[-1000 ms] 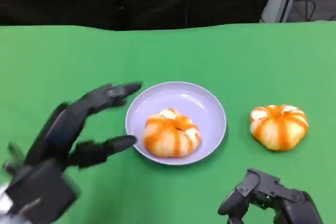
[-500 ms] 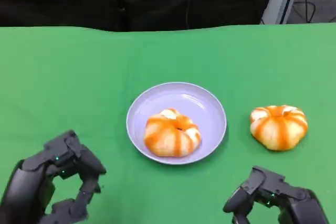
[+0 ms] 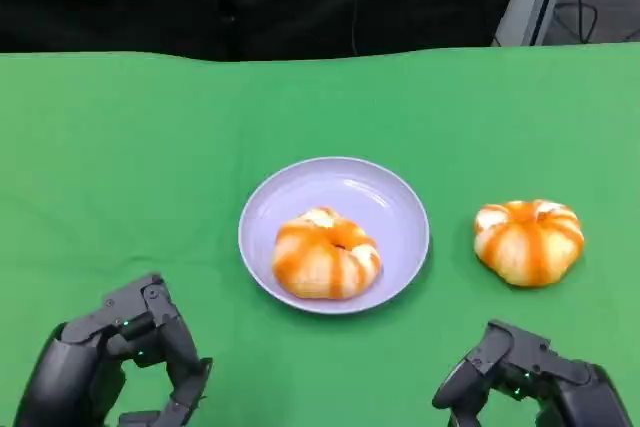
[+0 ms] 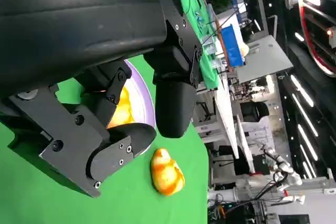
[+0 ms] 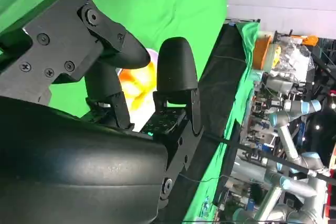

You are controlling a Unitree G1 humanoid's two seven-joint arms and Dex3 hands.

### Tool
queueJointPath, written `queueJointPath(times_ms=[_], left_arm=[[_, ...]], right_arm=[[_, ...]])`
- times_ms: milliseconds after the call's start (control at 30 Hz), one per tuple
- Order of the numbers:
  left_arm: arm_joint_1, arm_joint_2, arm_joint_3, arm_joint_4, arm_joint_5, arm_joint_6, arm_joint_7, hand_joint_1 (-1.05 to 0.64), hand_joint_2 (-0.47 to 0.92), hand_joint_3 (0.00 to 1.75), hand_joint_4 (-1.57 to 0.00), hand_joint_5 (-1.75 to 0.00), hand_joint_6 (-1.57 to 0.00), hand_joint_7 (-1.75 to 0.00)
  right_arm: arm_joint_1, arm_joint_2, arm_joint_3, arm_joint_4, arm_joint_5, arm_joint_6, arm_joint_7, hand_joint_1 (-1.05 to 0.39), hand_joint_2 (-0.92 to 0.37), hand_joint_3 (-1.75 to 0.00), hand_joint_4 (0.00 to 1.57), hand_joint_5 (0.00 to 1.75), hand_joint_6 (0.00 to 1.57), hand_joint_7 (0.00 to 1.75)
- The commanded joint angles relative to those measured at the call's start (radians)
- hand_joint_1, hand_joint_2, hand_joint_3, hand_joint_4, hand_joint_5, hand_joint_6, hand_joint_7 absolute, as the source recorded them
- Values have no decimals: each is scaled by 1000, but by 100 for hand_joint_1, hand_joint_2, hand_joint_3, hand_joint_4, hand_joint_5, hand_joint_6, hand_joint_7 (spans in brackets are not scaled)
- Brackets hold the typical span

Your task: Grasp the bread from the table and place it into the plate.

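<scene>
Bread: one on plate, one beside; both hands curled, holding nothing

The plate sits on the counter straight ahead of me, near the middle. One bread bun lies in the plate, toward its near edge. A second bread bun lies on the counter to the right of the plate, apart from its rim. My left hand is at the near left, before the plate; my right hand is at the near right, before the second bun.
</scene>
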Motion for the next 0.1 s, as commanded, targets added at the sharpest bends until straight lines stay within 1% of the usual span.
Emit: queueJointPath(times_ms=[33, 100], left_arm=[[-6, 6, 13, 14, 3, -8, -9, -10, 36, 113, -91, -175, -68, -175], [-6, 5, 13, 13, 5, -5, -9, -12, 36, 109, -91, -175, -68, -175]], right_arm=[[1, -9, -12, 0, 15, -12, 4, -10, -38, -125, 69, 161, 77, 130], [2, -11, -14, -1, 18, -13, 6, -10, -38, -126, 69, 161, 77, 130]])
